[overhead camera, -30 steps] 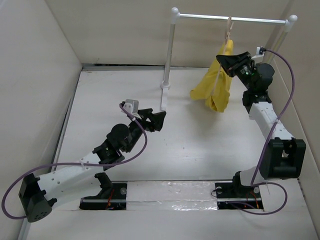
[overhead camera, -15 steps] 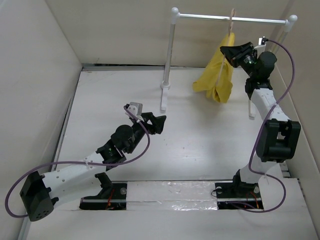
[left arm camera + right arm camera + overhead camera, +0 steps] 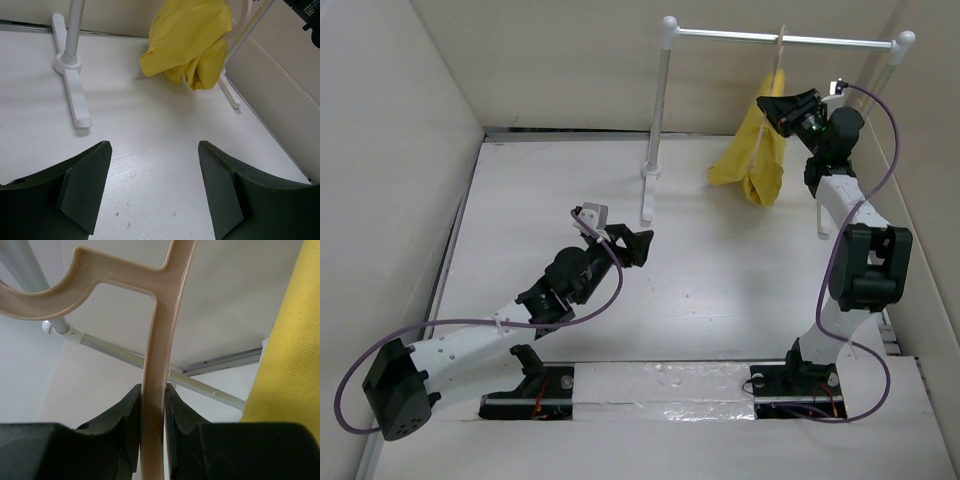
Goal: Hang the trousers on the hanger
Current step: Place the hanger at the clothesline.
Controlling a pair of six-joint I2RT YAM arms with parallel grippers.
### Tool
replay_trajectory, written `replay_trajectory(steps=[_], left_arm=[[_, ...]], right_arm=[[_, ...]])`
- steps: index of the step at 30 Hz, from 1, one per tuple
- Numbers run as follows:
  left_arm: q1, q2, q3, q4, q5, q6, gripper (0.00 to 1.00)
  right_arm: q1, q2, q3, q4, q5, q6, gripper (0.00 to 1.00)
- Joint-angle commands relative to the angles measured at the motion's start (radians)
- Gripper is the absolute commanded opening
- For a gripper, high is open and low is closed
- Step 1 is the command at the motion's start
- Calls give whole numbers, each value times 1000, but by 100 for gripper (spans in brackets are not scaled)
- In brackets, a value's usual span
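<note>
1x trousers [image 3: 752, 160], 1x hanger [image 3: 155, 365], 1x rack [image 3: 660, 100].

Left gripper [image 3: 154, 147] hovers low, jaws wide apart; right gripper [image 3: 778, 106] reaches high, jaws clamped.

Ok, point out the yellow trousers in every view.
Top view: trousers at upper right, hanging under the rack.
Left wrist: trousers at top centre.
Right wrist: trousers as a yellow strip down the right edge.
Shared landmark: that rack, seen in all three.
</note>
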Motion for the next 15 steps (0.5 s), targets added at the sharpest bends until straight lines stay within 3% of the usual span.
replay_trajectory(steps=[1,2,4,6,7,15], left_arm=[[5,13,5,53,22,13,68],[5,16,5,55,16,14,68],[5,24,6,49,5,13,68],[5,23,11,39,8,14,68],[5,21,11,41,16,16,68],[14,50,28,32,34,28,70]], right_arm=[[-1,-27,-3,269,-44,5,3],[-1,-34,-9,263,-43,-6,18],[-1,-47,-13,243,-37,-44,35],[-1,-77,-27,207,-29,-90,65],[-1,-90,-32,193,-23,-109,98],[-1,-260,-130,102,45,-257,100]])
